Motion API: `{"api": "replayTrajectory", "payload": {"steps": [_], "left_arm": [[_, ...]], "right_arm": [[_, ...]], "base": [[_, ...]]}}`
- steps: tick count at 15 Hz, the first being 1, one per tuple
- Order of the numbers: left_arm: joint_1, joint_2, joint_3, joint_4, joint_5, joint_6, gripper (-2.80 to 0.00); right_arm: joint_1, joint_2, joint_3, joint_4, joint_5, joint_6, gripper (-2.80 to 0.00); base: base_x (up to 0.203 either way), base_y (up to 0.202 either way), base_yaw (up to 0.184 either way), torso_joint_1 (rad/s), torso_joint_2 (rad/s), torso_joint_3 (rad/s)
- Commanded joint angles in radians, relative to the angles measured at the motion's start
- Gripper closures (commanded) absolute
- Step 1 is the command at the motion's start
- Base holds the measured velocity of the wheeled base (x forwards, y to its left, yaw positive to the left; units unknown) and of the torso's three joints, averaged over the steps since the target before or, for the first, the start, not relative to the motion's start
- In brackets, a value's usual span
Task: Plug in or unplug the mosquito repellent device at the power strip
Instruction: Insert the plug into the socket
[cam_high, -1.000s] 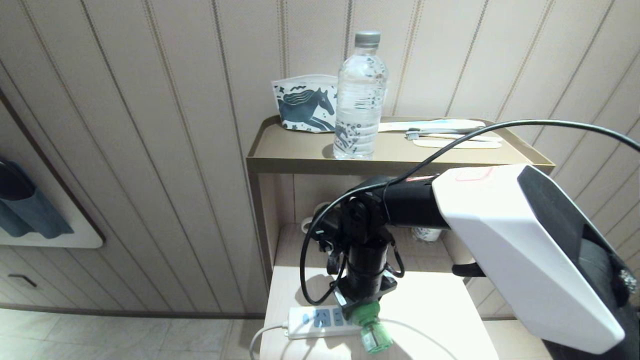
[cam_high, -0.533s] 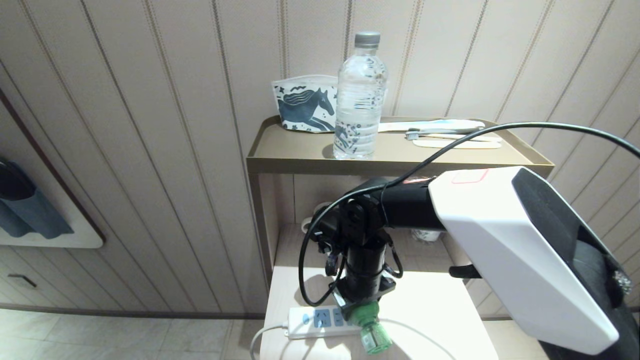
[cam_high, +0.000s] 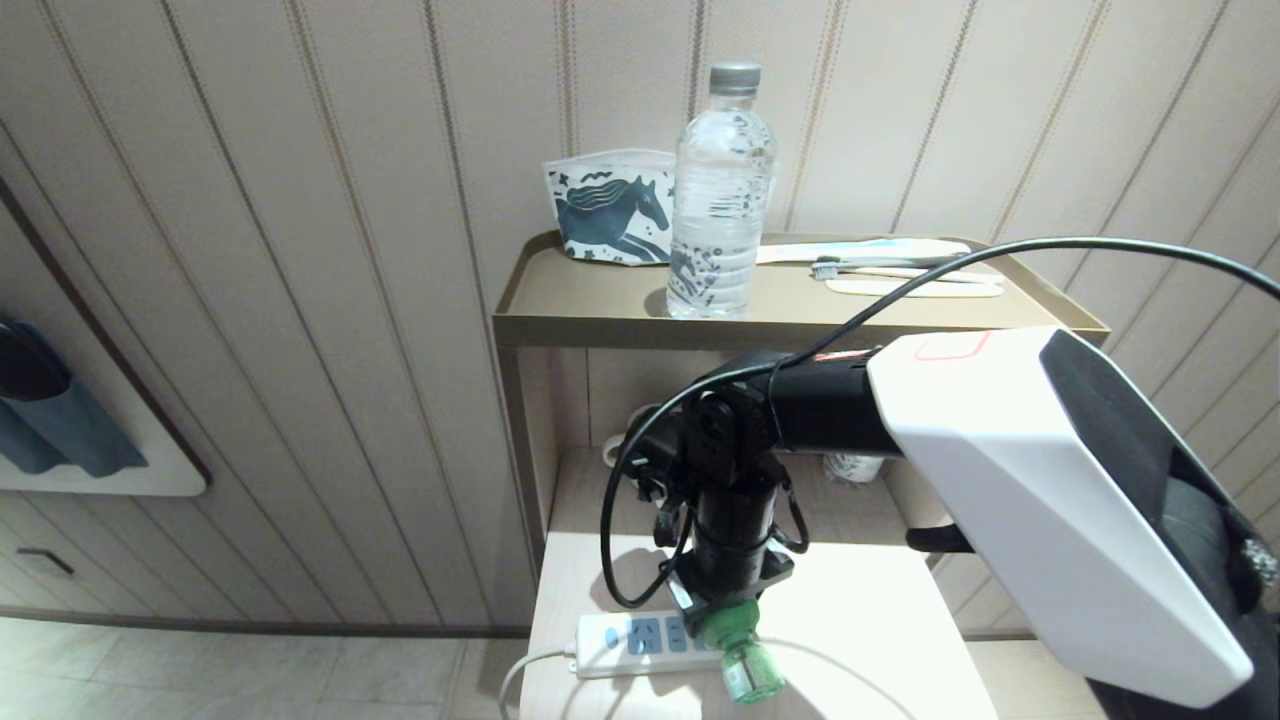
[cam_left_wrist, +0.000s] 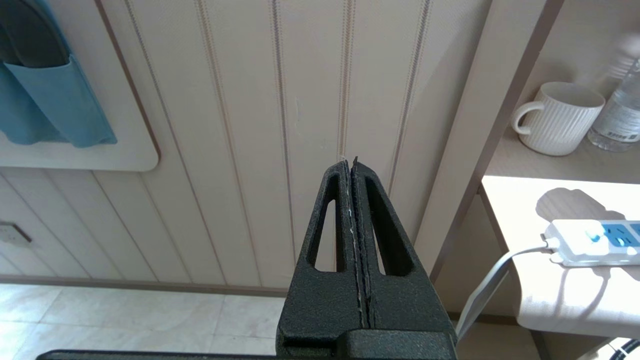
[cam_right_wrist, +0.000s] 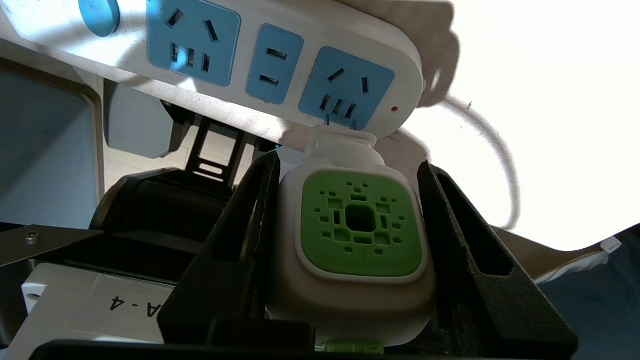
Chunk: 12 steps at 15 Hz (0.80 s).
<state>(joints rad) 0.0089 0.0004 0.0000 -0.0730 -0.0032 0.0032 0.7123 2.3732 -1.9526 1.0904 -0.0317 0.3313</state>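
- Right gripper (cam_right_wrist: 350, 250), nearest the right wrist camera: clenched on the mosquito repellent device (cam_right_wrist: 357, 235), one black finger (cam_right_wrist: 235, 240) on each white side wall, green vented face toward the camera.
- Device plug end sits at the end socket panel of the power strip (cam_right_wrist: 240, 45); two pins just visible at the panel's edge. Cannot tell how deep they are seated.
- Head view: device (cam_high: 740, 655) is at the strip's right end (cam_high: 625, 635) on the pale lower shelf (cam_high: 870, 620), green bottle pointing toward the camera.
- Judgement: move along the pin axis only, no twist or rocking; the strip lies loose and may slide or lift with the device.
- Left gripper (cam_left_wrist: 354, 220): pressed together, empty, parked off the shelf, facing the panelled wall.
- Farther back: white mug (cam_left_wrist: 557, 117); water bottle (cam_high: 722, 190) on the upper shelf.
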Motion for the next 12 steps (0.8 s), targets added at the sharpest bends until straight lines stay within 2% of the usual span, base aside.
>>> {"api": "replayTrajectory", "payload": {"steps": [1, 12], "left_arm": [[0.0, 0.0, 0.0, -0.001, 0.0, 0.0, 0.0], [0.0, 0.0, 0.0, -0.001, 0.002, 0.0, 0.0]], "right_arm": [[0.002, -0.002, 0.0, 0.005, -0.001, 0.002, 0.0], [0.007, 0.018, -0.003, -0.004, -0.001, 0.002, 0.0]], "base": [[0.0, 0.0, 0.0, 0.0, 0.0, 0.0], [0.0, 0.0, 0.0, 0.0, 0.0, 0.0]]}}
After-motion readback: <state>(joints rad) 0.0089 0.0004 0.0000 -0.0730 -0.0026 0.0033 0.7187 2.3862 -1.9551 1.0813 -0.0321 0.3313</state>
